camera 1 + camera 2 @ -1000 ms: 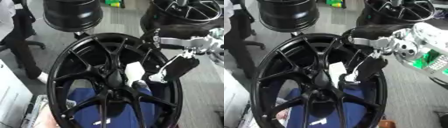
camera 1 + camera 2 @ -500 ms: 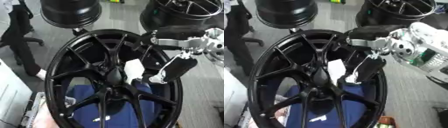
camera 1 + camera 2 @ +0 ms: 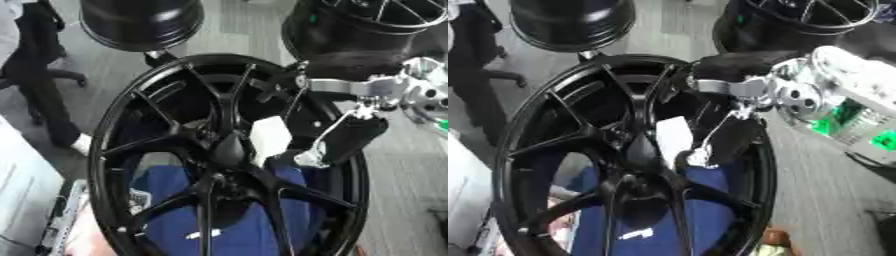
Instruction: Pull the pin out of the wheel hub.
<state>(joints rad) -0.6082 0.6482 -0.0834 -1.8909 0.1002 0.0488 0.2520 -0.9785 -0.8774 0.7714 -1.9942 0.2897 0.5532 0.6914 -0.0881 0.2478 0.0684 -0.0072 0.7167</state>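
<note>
Black multi-spoke wheel hub (image 3: pixel 219 150) lies nearly flat, face toward the camera, filling the frame centre; blue cloth (image 3: pixel 245 220) shows through its lower spokes. A white block (image 3: pixel 269 137) lies just right of the hub centre; no writing legible on it or elsewhere. The pin itself cannot be made out. Right hand (image 3: pixel 346 140) reaches in from the right over the rim, its fingers angled down toward the centre; whether they are curled around anything cannot be told. Two further black wheels (image 3: pixel 140 22) stand behind on the floor.
</note>
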